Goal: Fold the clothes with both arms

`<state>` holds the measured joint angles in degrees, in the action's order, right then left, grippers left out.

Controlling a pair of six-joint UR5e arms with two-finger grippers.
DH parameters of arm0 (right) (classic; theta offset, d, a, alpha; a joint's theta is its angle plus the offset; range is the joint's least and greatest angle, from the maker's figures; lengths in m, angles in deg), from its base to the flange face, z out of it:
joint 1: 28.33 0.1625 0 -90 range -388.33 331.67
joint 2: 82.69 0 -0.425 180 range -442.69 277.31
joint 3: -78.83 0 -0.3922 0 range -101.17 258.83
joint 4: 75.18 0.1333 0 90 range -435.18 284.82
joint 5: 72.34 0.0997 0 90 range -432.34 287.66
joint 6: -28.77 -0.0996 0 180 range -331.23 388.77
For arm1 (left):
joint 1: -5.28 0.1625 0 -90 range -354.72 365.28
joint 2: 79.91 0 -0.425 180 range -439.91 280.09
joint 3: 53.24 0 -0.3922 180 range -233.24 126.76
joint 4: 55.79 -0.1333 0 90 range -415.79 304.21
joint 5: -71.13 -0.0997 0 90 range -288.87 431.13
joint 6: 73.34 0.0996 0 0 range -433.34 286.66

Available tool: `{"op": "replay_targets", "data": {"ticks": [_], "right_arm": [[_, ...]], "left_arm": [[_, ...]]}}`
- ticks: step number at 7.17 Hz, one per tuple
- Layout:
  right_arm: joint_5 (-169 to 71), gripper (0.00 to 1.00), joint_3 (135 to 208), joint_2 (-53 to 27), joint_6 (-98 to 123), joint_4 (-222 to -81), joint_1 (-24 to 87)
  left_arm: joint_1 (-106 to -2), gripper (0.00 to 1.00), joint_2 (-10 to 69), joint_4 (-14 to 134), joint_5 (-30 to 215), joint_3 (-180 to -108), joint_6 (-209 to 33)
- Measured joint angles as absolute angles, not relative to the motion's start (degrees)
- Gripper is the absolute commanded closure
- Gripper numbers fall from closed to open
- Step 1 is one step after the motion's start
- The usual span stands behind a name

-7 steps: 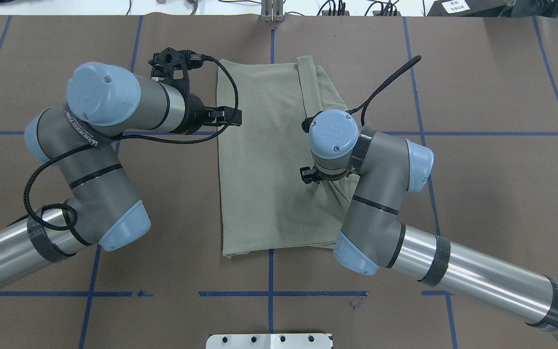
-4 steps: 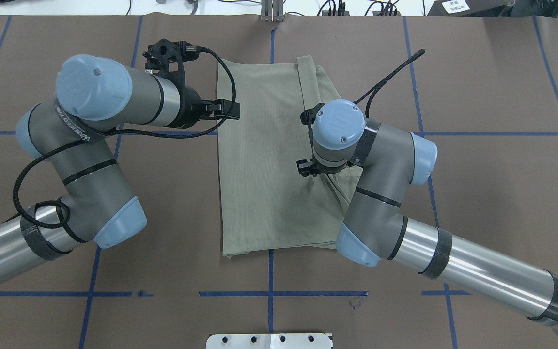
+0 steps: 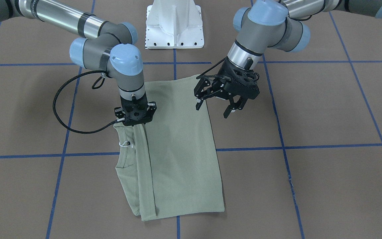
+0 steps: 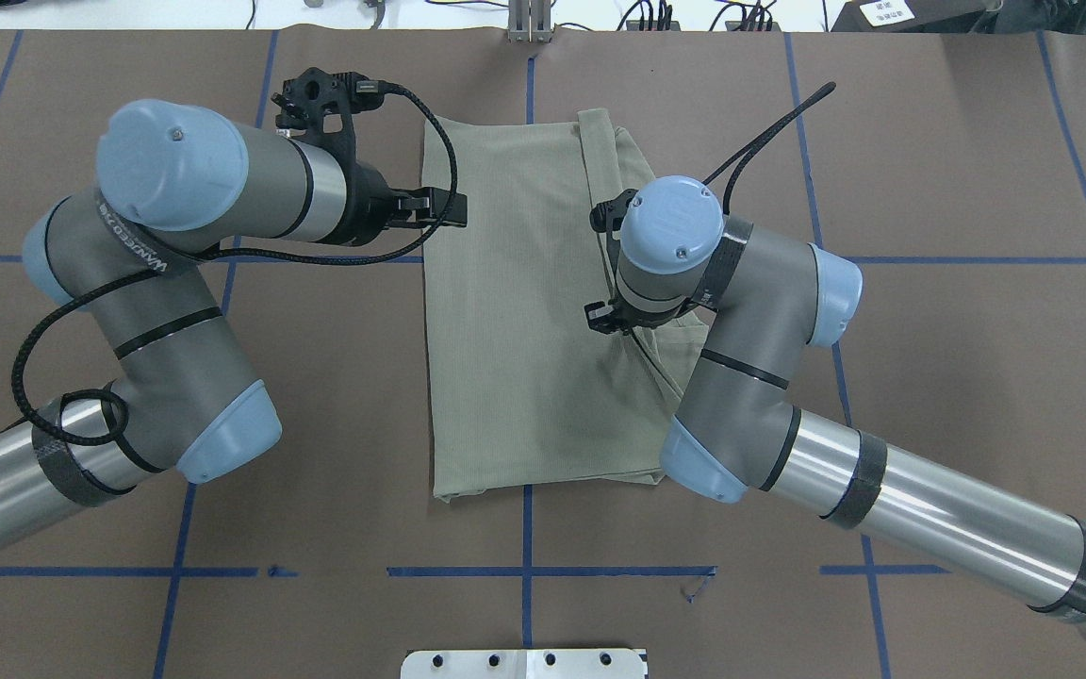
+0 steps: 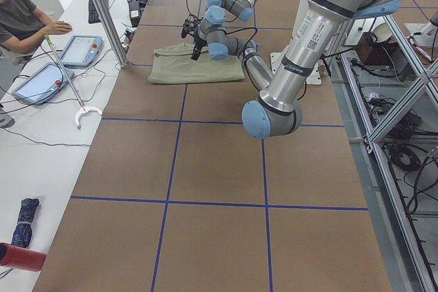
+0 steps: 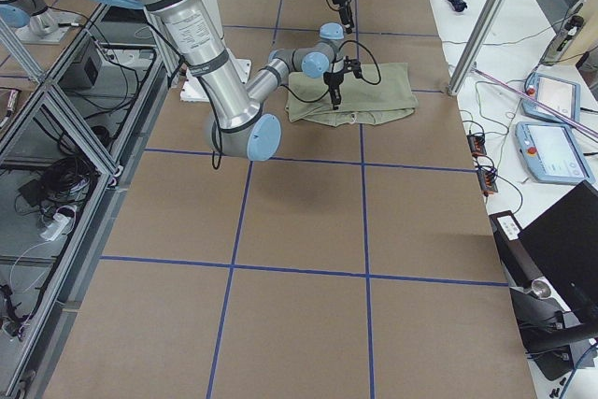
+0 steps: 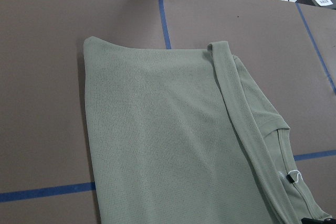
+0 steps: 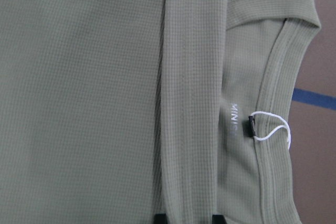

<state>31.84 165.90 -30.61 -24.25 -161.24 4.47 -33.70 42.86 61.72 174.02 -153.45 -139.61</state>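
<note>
1. Table (image 4: 929, 424) comes first, brown with blue tape lines (image 4: 977, 259). My green shirt (image 4: 515, 330) lies flat in the middle of it, folded into a long shape.
2. My left arm (image 4: 166, 311) has risen a little. My right arm (image 4: 741, 377) has slid a little toward the far end of the shirt.
3. The shirt itself has not moved at all, so neither of my arms is pulling it.
4. My left end effector (image 3: 212, 111) hangs over the shirt's left edge. Its fingers are wide apart and hold nothing.
5. My right end effector (image 3: 134, 122) points straight down on the other side, near the neck (image 8: 273, 103).
6. The folded sleeve (image 8: 191, 103) runs between its two finger tips. They are close together, but I cannot tell if they pinch the sleeve or only stand beside it.
7. A small white tag string (image 8: 270, 127) sits at the neck.
8. I think the side folds are done. Next I likely need to grab one end and fold the shirt in half.
</note>
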Motion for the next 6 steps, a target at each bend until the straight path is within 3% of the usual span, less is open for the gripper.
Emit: {"op": "replay_targets", "data": {"ticks": [6], "right_arm": [[32.0, 0.60, 165.4, -31.2, -24.2, -161.2, 4.1]], "left_arm": [[-33.9, 0.00, 42.3, 61.7, 174.0, -154.2, -139.6]]}}
